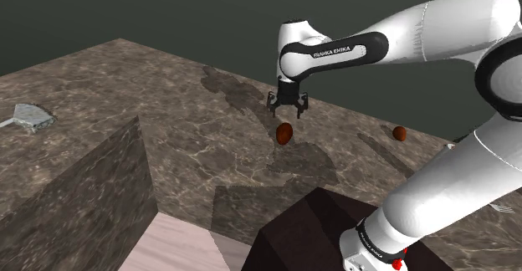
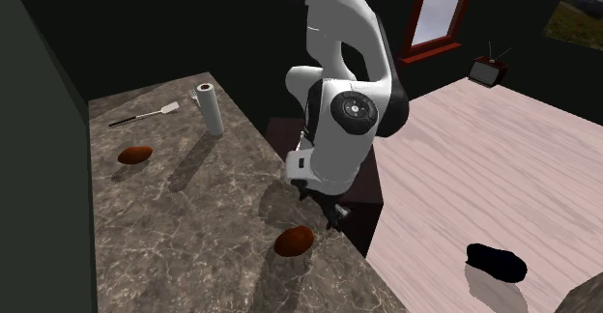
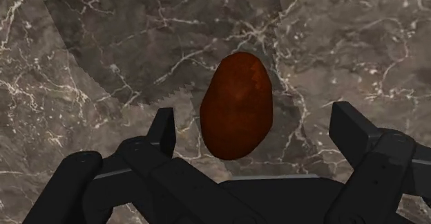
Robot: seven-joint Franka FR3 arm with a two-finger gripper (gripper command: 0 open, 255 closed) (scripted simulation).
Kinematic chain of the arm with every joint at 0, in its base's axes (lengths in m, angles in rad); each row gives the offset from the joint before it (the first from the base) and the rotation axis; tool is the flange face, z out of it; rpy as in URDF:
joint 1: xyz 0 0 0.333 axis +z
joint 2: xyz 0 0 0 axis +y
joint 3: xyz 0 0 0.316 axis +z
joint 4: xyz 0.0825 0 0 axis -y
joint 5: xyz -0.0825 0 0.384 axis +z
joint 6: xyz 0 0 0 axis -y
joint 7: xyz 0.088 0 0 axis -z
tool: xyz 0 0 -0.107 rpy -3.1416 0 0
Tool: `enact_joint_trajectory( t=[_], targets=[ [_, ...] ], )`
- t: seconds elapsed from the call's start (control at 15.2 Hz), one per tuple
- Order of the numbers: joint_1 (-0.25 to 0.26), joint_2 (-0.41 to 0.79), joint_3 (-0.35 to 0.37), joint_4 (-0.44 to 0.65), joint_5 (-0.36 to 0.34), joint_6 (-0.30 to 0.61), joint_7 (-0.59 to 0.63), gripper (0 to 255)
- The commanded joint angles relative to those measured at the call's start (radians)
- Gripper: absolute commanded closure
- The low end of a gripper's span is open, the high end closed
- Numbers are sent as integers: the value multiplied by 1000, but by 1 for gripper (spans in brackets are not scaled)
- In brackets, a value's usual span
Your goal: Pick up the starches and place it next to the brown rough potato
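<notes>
Two reddish-brown potatoes lie on the marbled desk point(image 1: 167, 102). Near the shoulder view's middle, the first potato point(image 1: 284, 132) rests just below the jaws, which stand apart and grip nothing. Well apart to its right lies the second potato point(image 1: 400, 133), the goal. The approach seems to be in hand: next, lower straight down, straddle the narrow width, close.
</notes>
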Motion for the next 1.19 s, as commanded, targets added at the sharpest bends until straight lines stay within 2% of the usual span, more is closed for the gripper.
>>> enact_joint_trajectory(
  t=[0.0, 0.33, 0.79, 1.12],
  targets=[
    [-8, 75, -1, 25, -30, 7, 72, 0],
    [-13, 241, -25, 92, -87, 16, 212, 0],
    [-19, 272, -35, 23, -108, 114, 225, 0],
    [-19, 272, -35, 23, -108, 114, 225, 0]
  ],
)
